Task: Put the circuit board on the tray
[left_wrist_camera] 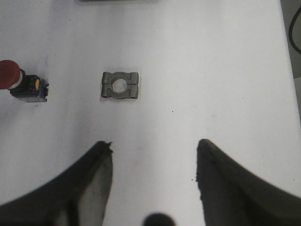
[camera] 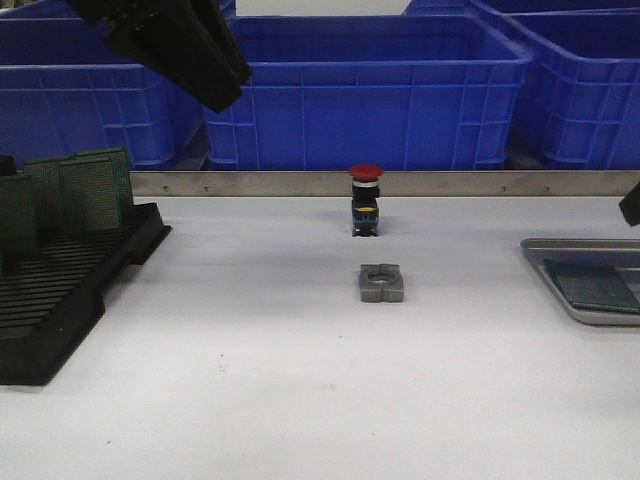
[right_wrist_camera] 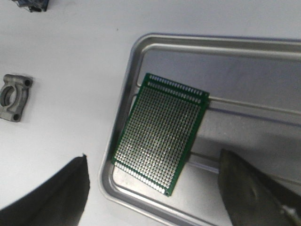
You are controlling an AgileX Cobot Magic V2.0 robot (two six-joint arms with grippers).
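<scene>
A green perforated circuit board (right_wrist_camera: 161, 130) lies flat in the silver-grey metal tray (right_wrist_camera: 244, 61), near one corner; it also shows in the front view (camera: 590, 284) in the tray (camera: 560, 292) at the table's right edge. My right gripper (right_wrist_camera: 153, 162) is open and empty, hovering above the board and the tray corner; only a dark bit of it shows at the front view's right edge (camera: 630, 205). My left gripper (left_wrist_camera: 154, 147) is open and empty, high over the table; it shows at the front view's upper left (camera: 215, 85). Several more green boards (camera: 90, 190) stand in a black slotted rack (camera: 60, 290) at left.
A grey metal clamp block (camera: 381, 283) lies mid-table, seen also in the left wrist view (left_wrist_camera: 120, 85) and the right wrist view (right_wrist_camera: 14, 97). A red-capped push-button switch (camera: 365, 198) stands behind it. Blue plastic bins (camera: 370, 90) line the back behind a metal rail.
</scene>
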